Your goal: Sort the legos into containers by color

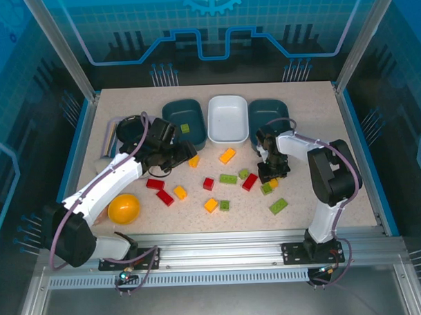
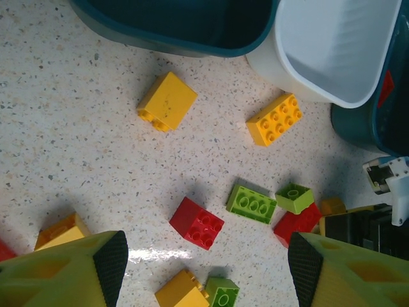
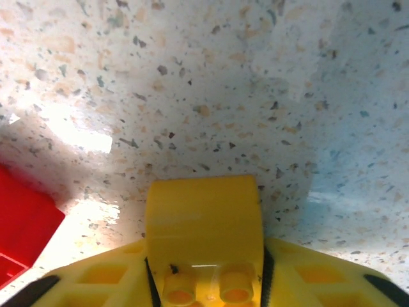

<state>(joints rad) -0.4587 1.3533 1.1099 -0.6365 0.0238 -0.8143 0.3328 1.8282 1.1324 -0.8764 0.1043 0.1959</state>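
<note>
Three trays stand at the back: a dark teal tray [image 1: 182, 111] holding one green lego [image 1: 185, 128], a white tray [image 1: 227, 119] and a second teal tray [image 1: 268, 114]. Red, orange-yellow and green legos lie scattered on the table. My left gripper [image 1: 176, 159] hovers open over them; in the left wrist view its gripper [image 2: 204, 265] has a red lego [image 2: 197, 222] just ahead, with a green lego [image 2: 252, 203] beyond. My right gripper [image 1: 272, 176] is low at the table, and in the right wrist view the gripper [image 3: 204, 275] is shut on a yellow lego [image 3: 203, 224].
A yellow bowl [image 1: 124, 208] sits at the near left and a black round dish [image 1: 130, 129] at the far left behind my left arm. A red lego [image 3: 22, 220] lies just left of the right gripper. Raised rails border the table.
</note>
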